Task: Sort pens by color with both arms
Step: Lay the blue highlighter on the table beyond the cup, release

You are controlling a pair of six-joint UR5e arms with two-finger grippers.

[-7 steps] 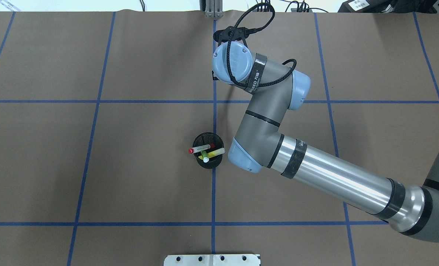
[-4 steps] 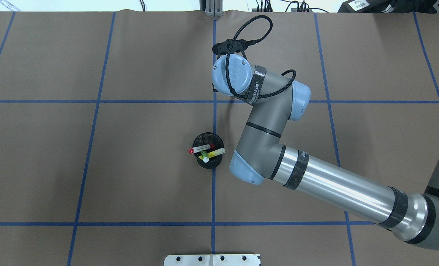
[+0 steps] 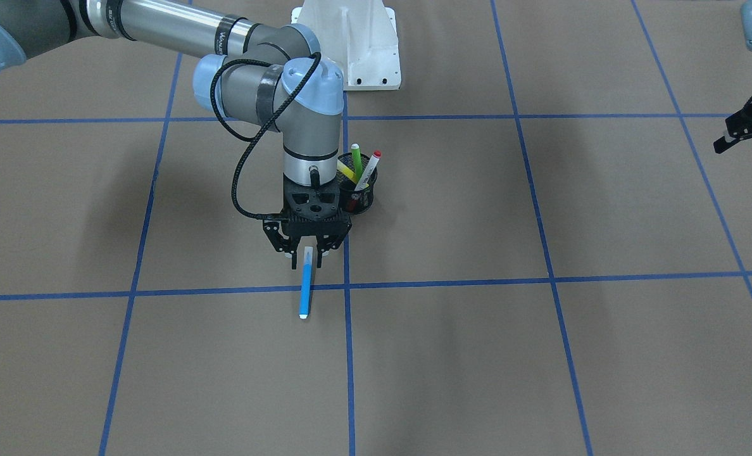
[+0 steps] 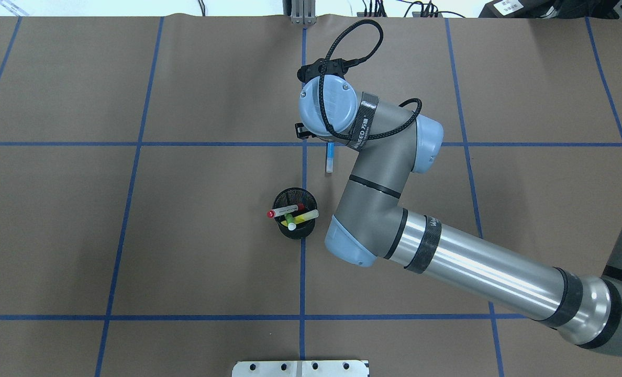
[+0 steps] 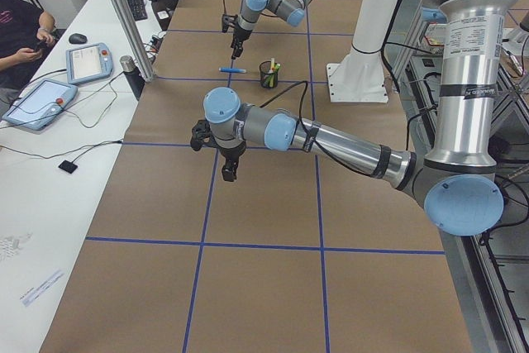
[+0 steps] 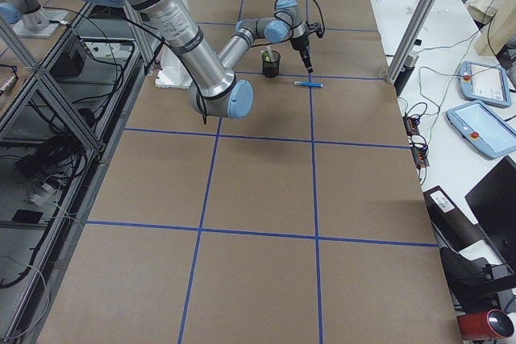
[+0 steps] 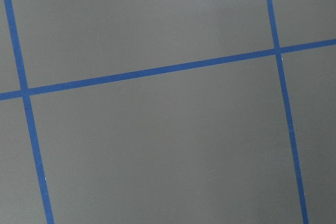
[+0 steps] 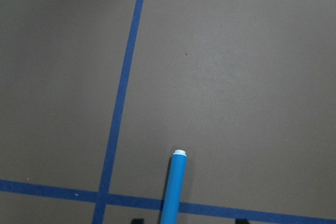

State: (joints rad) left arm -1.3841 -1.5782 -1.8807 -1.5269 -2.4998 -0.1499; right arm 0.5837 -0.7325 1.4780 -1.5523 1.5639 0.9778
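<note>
I have one pen out so far. The blue pen [image 3: 304, 285] lies flat on the table [image 3: 540, 367], near the cup [image 3: 362, 201] but not touching it, on the side away from the robot. It lies across a blue line. My right gripper [image 3: 305, 248] hangs over that pen. Its fingers are spread wide and hold nothing. I think this pen is dropped off now.

Three pens are left to sort. The green pen [image 3: 357, 158], the yellow pen [image 3: 344, 170] and the red pen [image 3: 369, 168] all stand leaning in the cup.

My left gripper [image 3: 744, 152] is far off to the side, above bare table. Its fingers look spread, and it holds nothing. Its wrist camera shows only table and blue lines. I think it has no pen of its own yet, so most of the job is ahead of me.
</note>
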